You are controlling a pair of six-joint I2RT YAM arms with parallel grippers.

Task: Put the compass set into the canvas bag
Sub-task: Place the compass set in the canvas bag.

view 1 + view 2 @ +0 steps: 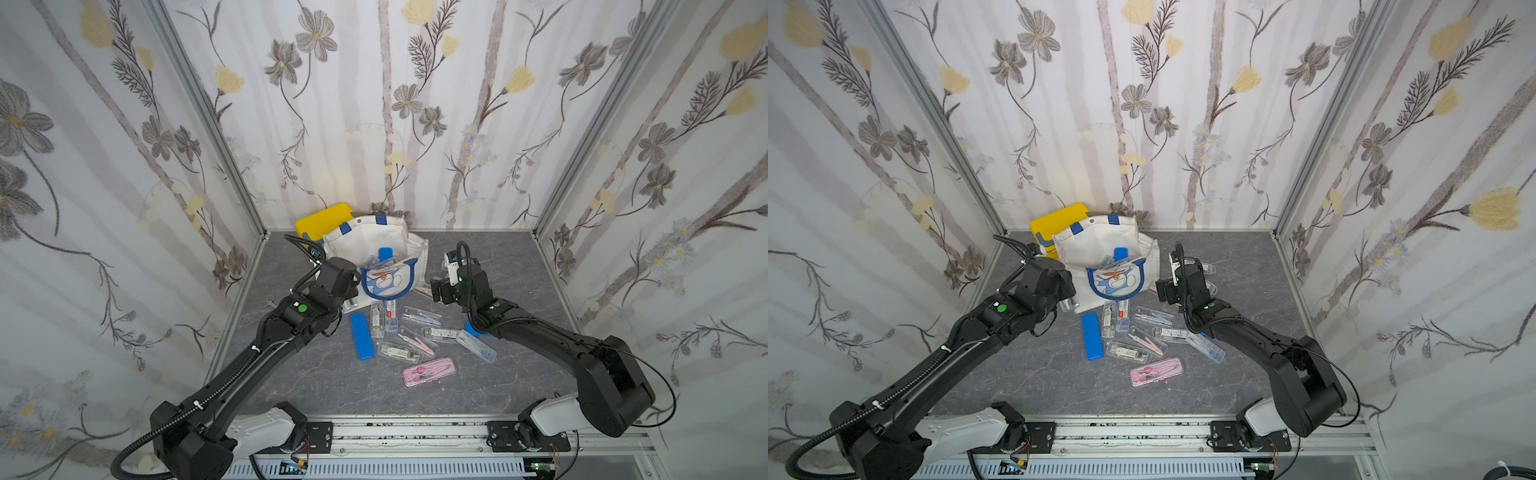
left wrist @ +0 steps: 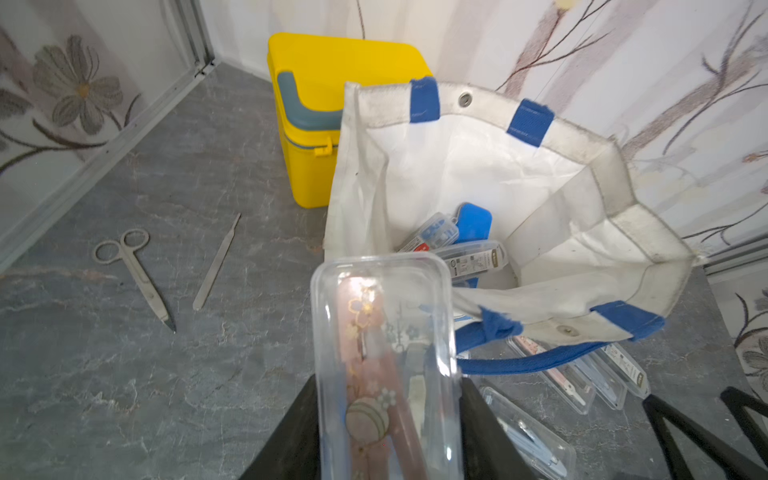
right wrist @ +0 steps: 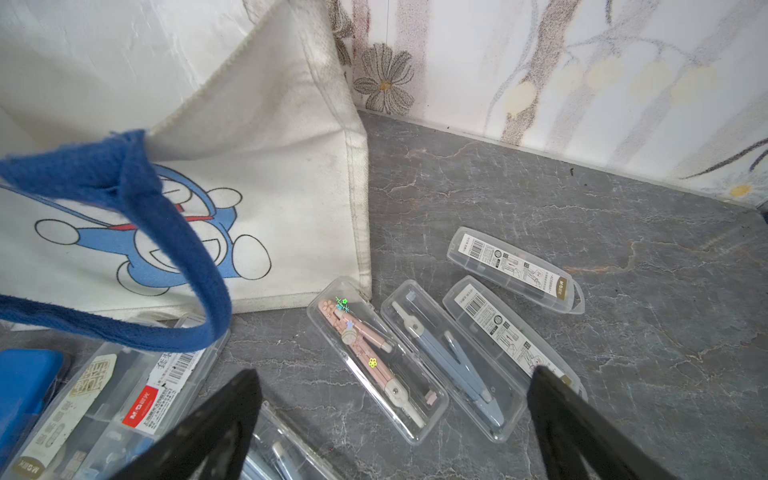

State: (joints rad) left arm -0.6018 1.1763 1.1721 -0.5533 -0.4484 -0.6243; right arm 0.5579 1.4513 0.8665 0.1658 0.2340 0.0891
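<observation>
A blue case (image 2: 474,219) and clear cases (image 2: 432,230) are contained in the canvas bag (image 2: 623,183). The compass set (image 2: 382,332) is clamped by the left gripper (image 2: 386,386); the right gripper (image 3: 395,374) is spread wide, empty.

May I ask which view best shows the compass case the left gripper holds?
The left wrist view: the compass case fills the foreground, clamped in the left gripper. In both top views the left arm hides almost all; the right wrist view shows none.
</observation>
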